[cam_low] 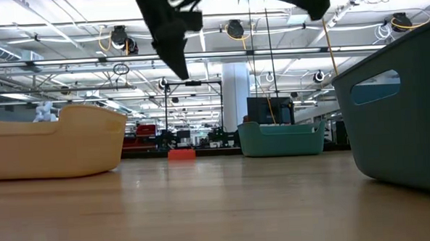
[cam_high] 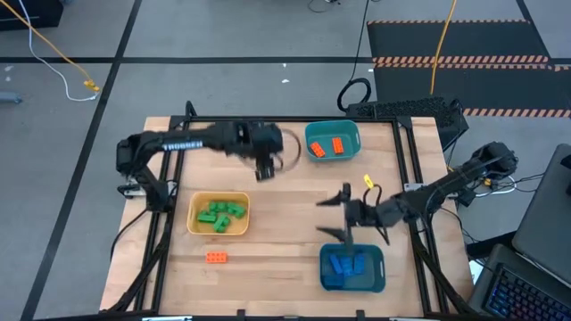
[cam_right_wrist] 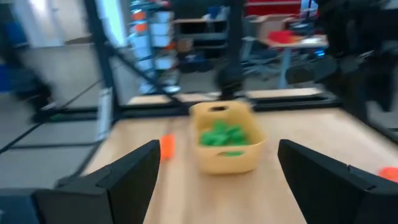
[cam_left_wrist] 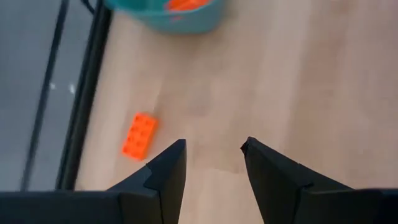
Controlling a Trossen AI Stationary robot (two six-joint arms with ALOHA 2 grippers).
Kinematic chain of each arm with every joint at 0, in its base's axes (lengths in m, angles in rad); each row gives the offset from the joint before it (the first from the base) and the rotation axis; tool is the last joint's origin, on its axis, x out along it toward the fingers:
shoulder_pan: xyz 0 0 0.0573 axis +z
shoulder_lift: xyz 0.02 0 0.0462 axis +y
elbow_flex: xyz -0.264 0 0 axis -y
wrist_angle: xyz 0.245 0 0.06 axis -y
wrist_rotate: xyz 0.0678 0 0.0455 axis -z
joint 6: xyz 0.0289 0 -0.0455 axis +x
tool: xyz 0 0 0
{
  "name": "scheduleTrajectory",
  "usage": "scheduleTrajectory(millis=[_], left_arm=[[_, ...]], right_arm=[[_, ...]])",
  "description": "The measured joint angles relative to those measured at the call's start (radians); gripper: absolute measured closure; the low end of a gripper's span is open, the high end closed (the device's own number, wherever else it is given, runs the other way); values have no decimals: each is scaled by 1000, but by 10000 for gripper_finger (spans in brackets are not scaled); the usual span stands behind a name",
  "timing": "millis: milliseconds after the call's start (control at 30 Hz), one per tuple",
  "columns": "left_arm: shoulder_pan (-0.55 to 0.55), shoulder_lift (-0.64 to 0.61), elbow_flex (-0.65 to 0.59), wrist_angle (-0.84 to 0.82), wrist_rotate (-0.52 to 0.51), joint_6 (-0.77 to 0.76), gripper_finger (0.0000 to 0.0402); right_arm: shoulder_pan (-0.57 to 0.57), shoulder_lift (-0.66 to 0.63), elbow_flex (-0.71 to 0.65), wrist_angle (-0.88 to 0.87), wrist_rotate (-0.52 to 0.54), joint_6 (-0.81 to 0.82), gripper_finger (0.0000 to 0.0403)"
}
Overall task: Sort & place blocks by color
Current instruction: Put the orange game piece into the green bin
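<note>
High view: looks straight down on my whole table [cam_high: 285,192] and both arms, from well above.
Low view: sits at table-top height, facing level across the wood into the room; the yellow tray [cam_low: 52,142] and a teal tray [cam_low: 281,139] stand in it, both also seen from above.
Left wrist view: looks down past my own fingers, well above the wood, showing the loose orange block [cam_left_wrist: 139,135] near the far teal tray.
Right wrist view: faces level across the table toward the yellow tray.

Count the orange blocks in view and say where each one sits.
4. Two orange blocks lie in the far teal tray. Two loose orange blocks lie on the table, one in front of the yellow tray, one at the back, left of the far teal tray. More may be hidden.
</note>
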Motion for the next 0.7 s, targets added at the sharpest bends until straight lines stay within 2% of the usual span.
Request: scheduleTrajectory(millis=[133, 200, 367, 700], left_arm=[[181, 15, 1, -18, 197, 15, 235], [255, 32, 0, -45, 251, 23, 231], [372, 86, 2, -66, 258, 56, 194], [376, 309, 65, -102, 192, 154, 94]], right_arm=[[-91, 0, 0, 21, 0, -16, 85], [-121, 0, 0, 18, -4, -18, 85], [-153, -1, 0, -59, -7, -18, 85], [-203, -1, 0, -89, -8, -59, 85]])
